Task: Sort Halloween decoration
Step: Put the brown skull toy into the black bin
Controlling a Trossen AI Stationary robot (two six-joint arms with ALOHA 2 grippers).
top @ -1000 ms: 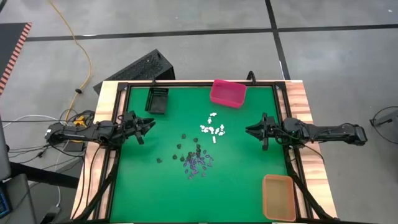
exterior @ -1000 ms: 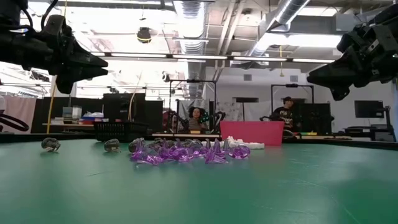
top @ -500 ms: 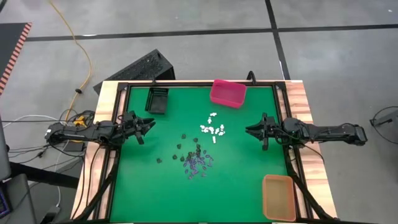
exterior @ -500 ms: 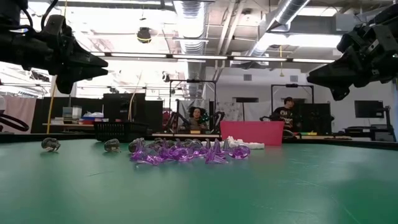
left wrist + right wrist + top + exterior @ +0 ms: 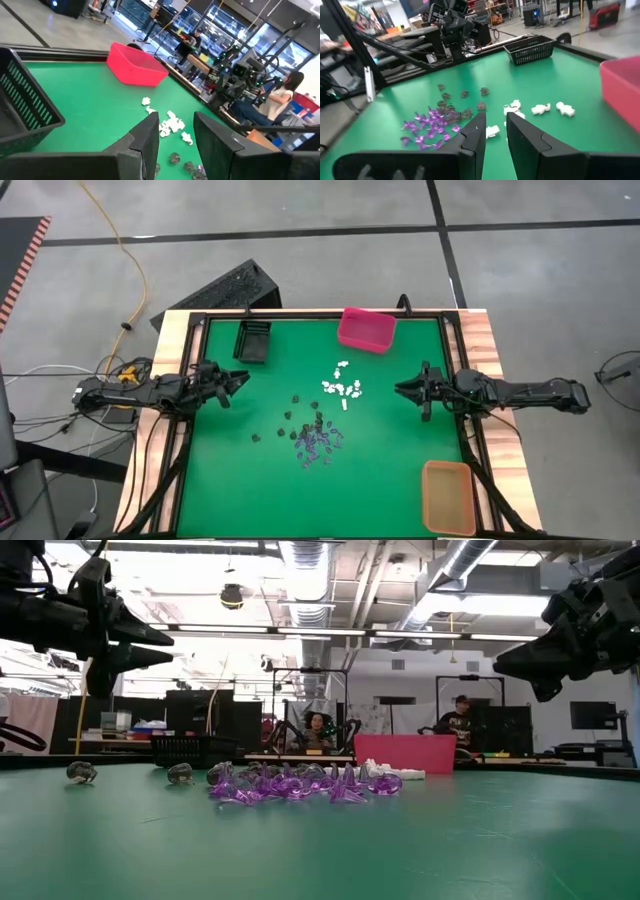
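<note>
While both arms are hovering, the white trinkets are lying nearer the right gripper; its jaws are gaping narrowly, the left gripper likewise.

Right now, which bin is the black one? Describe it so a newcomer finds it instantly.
On the green table, look at the far edge, toward the left arm's corner. The black bin sits there, left of the pink bin. It alone is a dark slatted basket; the others have solid coloured walls.

Floor: grey concrete, dark taped lines, yellow cable. Ceiling: exposed ducts, strip lights. One seated person, another standing farther back
</note>
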